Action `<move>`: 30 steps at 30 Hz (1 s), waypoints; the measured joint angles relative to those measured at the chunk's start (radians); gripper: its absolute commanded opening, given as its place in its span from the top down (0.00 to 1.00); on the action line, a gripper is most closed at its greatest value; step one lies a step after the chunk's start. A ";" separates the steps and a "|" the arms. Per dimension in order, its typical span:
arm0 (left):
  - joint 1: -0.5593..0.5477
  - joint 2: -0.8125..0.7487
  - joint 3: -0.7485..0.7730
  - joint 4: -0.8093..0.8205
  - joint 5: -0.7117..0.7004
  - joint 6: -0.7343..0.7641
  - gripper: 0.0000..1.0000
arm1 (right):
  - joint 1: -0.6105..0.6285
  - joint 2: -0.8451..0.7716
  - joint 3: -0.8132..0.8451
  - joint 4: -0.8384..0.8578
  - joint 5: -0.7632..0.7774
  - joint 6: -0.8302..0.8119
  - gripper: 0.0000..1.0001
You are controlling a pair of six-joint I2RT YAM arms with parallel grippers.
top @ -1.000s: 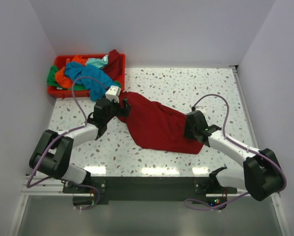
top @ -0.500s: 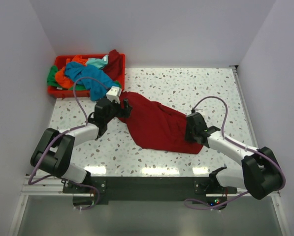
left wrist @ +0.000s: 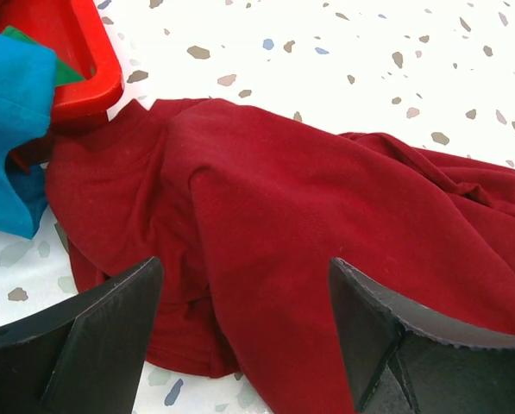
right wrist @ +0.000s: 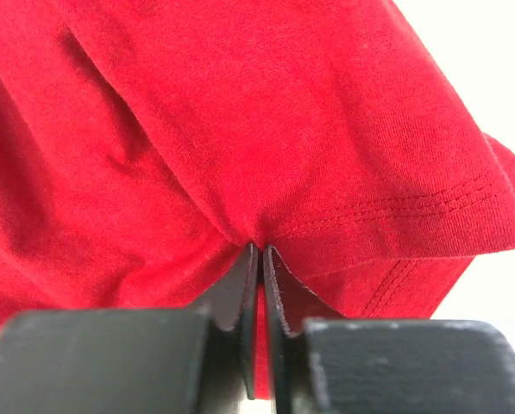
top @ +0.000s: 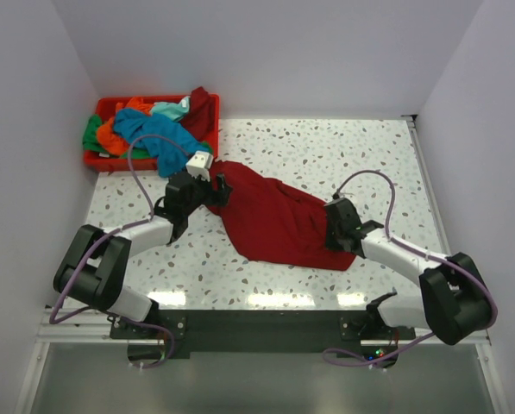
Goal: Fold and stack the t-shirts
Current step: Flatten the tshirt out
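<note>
A large dark red t-shirt point(top: 274, 220) lies crumpled across the middle of the table, also in the left wrist view point(left wrist: 326, 224) and the right wrist view point(right wrist: 240, 129). My left gripper point(top: 216, 191) is open at the shirt's left end, its fingers point(left wrist: 93, 336) straddling the cloth just above it. My right gripper point(top: 333, 222) is shut on a pinch of the shirt's hemmed right edge point(right wrist: 259, 250). Teal blue point(top: 153, 134), orange point(top: 110, 136) and green point(top: 91, 134) shirts are heaped in the bin.
A red plastic bin point(top: 97, 159) stands at the back left, its corner point(left wrist: 84, 69) close to the red shirt's left end. A blue shirt point(left wrist: 7, 147) hangs over its rim. White walls close in both sides and the back.
My right gripper has slid slightly left and toward the front with the shirt's edge pinched. The left gripper has hardly moved.
</note>
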 measured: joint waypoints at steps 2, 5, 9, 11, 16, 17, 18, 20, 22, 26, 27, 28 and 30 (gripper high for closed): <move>0.000 0.000 0.000 0.001 0.001 0.000 0.18 | 0.000 0.000 0.000 -0.002 0.000 0.002 1.00; 0.000 0.002 0.000 0.002 0.002 -0.001 0.18 | 0.000 -0.004 0.014 -0.032 0.004 -0.002 0.94; 0.000 0.018 0.002 0.003 0.001 -0.001 0.18 | 0.000 -0.028 0.074 -0.098 0.023 -0.016 0.92; 0.000 0.031 0.005 0.003 0.001 -0.001 0.18 | 0.000 -0.045 0.120 -0.133 0.050 -0.026 0.92; 0.001 0.083 0.047 0.004 0.003 -0.001 0.19 | 0.000 -0.066 0.259 -0.198 0.129 -0.054 0.95; 0.001 0.097 0.060 0.004 0.004 -0.001 0.19 | 0.000 -0.068 0.283 -0.205 0.142 -0.060 0.95; 0.001 0.109 0.072 0.004 0.005 -0.001 0.19 | 0.000 -0.068 0.307 -0.212 0.156 -0.064 0.96; 0.001 0.127 0.090 0.004 0.005 -0.001 0.19 | 0.000 -0.068 0.347 -0.225 0.179 -0.074 0.96; 0.001 0.145 0.109 0.005 0.006 -0.002 0.19 | 0.000 -0.068 0.393 -0.248 0.211 -0.082 0.96; 0.003 0.203 0.163 0.004 0.006 -0.002 0.19 | -0.003 -0.069 0.488 -0.278 0.261 -0.103 0.96; 0.004 0.215 0.172 0.004 0.005 -0.002 0.20 | -0.004 -0.070 0.506 -0.282 0.268 -0.107 0.96; 0.005 0.228 0.180 0.004 0.004 -0.002 0.21 | -0.007 -0.074 0.527 -0.286 0.274 -0.114 0.96; 0.005 0.253 0.191 0.004 0.001 -0.002 0.23 | -0.016 -0.085 0.565 -0.294 0.286 -0.126 0.96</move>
